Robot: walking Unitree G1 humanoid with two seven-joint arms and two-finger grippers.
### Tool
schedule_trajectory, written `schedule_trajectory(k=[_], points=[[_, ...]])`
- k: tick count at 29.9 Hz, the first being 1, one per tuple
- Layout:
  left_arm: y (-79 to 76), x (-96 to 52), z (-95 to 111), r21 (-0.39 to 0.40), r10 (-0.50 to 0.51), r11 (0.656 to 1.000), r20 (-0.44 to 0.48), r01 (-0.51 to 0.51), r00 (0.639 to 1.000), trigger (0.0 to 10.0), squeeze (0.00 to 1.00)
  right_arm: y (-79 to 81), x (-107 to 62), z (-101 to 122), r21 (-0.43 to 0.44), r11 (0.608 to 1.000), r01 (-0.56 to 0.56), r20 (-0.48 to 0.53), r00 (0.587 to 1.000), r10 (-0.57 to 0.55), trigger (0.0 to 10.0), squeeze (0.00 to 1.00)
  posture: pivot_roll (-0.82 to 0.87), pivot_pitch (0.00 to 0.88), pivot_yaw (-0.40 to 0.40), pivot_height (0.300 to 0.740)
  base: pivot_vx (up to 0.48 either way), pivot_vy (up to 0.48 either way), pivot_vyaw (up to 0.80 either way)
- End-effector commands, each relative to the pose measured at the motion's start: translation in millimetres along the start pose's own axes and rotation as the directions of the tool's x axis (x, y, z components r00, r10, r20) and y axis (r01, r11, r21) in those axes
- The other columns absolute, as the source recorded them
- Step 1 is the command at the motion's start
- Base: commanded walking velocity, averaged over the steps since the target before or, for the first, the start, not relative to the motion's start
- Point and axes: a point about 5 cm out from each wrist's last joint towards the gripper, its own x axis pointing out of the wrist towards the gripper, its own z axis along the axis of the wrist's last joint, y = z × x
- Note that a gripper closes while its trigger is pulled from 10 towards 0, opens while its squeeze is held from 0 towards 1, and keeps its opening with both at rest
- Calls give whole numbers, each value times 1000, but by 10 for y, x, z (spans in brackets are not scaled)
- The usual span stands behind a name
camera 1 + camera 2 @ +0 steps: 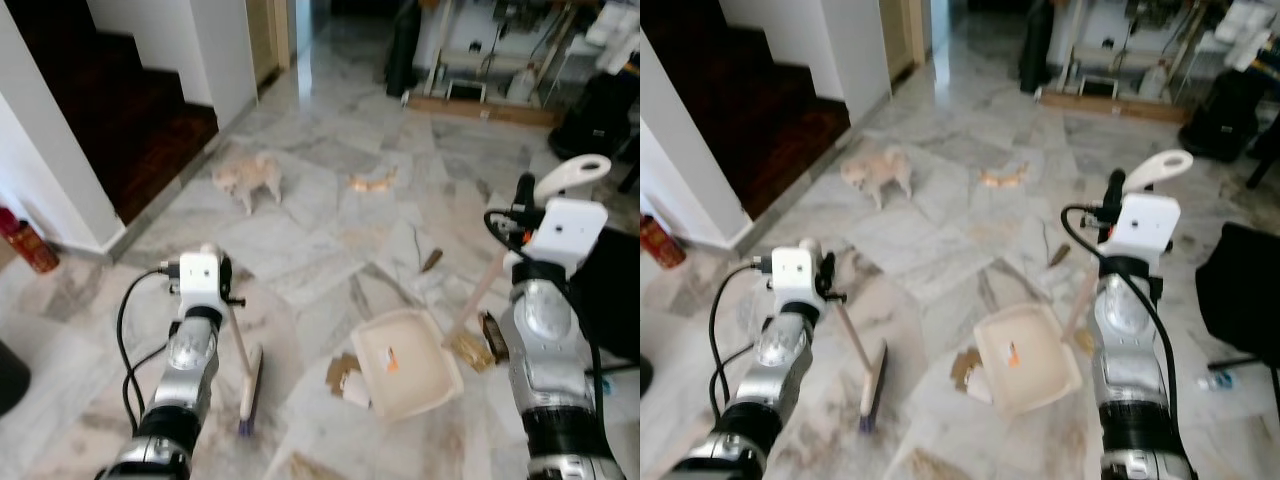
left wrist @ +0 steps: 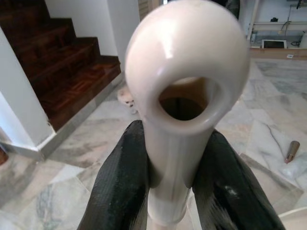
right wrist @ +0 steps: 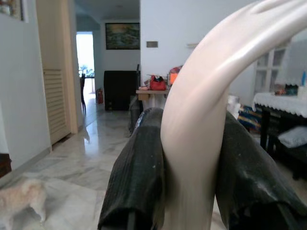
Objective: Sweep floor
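Observation:
My left gripper point(image 2: 175, 191) is shut on the cream handle point(image 2: 184, 72) of a small broom. Its shaft point(image 1: 238, 335) slants down to the brush head point(image 1: 250, 385), which rests on the marble floor in front of me. My right gripper point(image 3: 192, 172) is shut on the curved cream handle point(image 3: 216, 72) of a long-handled dustpan. The pan point(image 1: 410, 365) lies flat on the floor between my arms, with a small orange bit inside. Brown scraps point(image 1: 345, 375) lie at the pan's left edge and more scraps point(image 1: 470, 350) at its right.
A small fluffy dog point(image 1: 248, 178) stands ahead on the left. An orange scrap point(image 1: 372, 182) and a brown piece point(image 1: 432, 260) lie farther out. Dark wooden stairs point(image 1: 120, 110) rise at the left, a red extinguisher point(image 1: 30, 248) by the wall. A black chair point(image 1: 610, 290) is at my right.

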Motion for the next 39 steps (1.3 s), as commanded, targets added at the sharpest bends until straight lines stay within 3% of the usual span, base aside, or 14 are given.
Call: schedule_trajectory(k=[1, 26, 39], points=[[30, 39, 96, 10, 4, 1000, 45, -4, 999, 10000, 0, -14, 22, 85, 22, 1000, 17, 34, 999, -18, 10000, 0, -33, 6, 30, 740, 0, 0, -800], [28, 56, 129, -8, -9, 1000, 54, 10, 998, 10000, 0, 82, 4, 80, 41, 999, 2, 30, 1000, -4, 10000, 0, -24, 7, 39, 740, 0, 0, -789], [98, 66, 154, -15, 19, 1000, 60, -19, 998, 10000, 0, 125, -37, 9, 41, 999, -17, 6, 1000, 17, 10000, 0, -16, 36, 39, 740, 0, 53, -36]])
